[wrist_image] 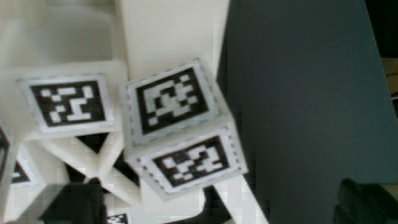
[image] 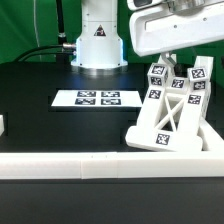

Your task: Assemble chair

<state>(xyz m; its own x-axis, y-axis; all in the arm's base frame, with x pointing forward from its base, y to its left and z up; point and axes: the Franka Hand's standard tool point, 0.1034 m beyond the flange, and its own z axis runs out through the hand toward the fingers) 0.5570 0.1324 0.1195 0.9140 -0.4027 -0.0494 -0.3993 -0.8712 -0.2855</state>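
The chair (image: 168, 118) stands partly joined at the exterior view's right, a cluster of white posts and a cross-braced side with several black-and-white tags, leaning against the border rail. My gripper (image: 168, 58) hangs just above its top posts. In the wrist view the chair (wrist_image: 160, 35) fills the left half of the picture, with tagged faces (wrist_image: 173, 97) close under the camera. My gripper (wrist_image: 214, 208) is open: one dark finger (wrist_image: 63, 205) sits beside the braced white part and the other finger (wrist_image: 370, 200) stands well clear over the black table. Nothing is clamped.
The marker board (image: 97, 98) lies flat mid-table. A long low white border rail (image: 90, 166) runs along the front edge. The robot base (image: 97, 40) stands at the back. A small white piece (image: 2, 125) shows at the exterior view's left edge.
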